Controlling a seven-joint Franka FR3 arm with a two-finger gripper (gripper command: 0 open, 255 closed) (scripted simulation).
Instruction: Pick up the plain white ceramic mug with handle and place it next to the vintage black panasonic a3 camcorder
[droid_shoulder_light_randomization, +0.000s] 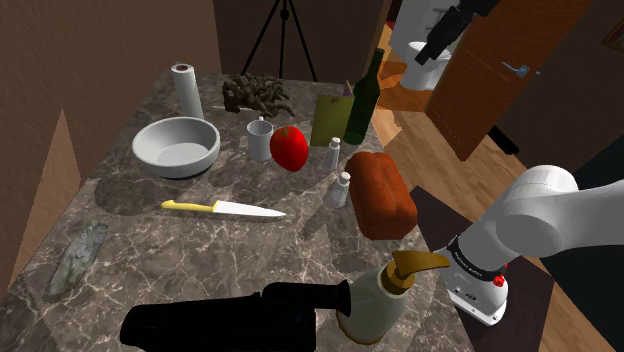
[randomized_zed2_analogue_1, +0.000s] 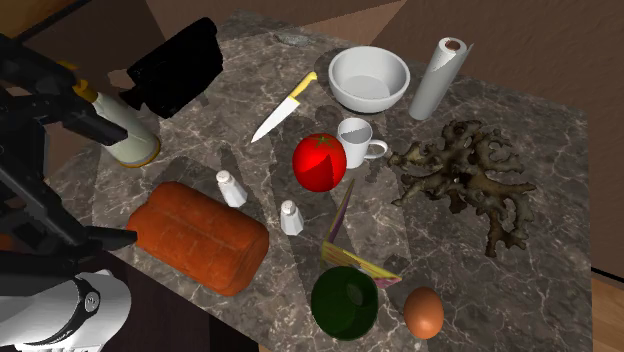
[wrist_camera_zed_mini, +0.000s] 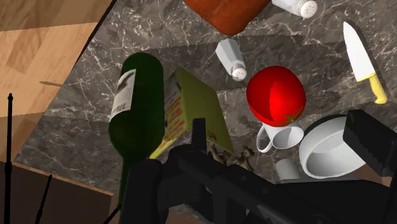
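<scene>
The white handled mug (droid_shoulder_light_randomization: 260, 139) is seated upright beside the red tomato (droid_shoulder_light_randomization: 289, 147), well apart from the black camcorder (droid_shoulder_light_randomization: 232, 315). The black gripper (droid_shoulder_light_randomization: 430, 48) is open.

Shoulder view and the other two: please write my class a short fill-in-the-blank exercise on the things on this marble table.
1. The white mug stands right beside a red ____.
2. The kitchen knife has a ____ handle.
3. The wine bottle is dark ____.

Missing words: tomato; yellow; green.
</scene>
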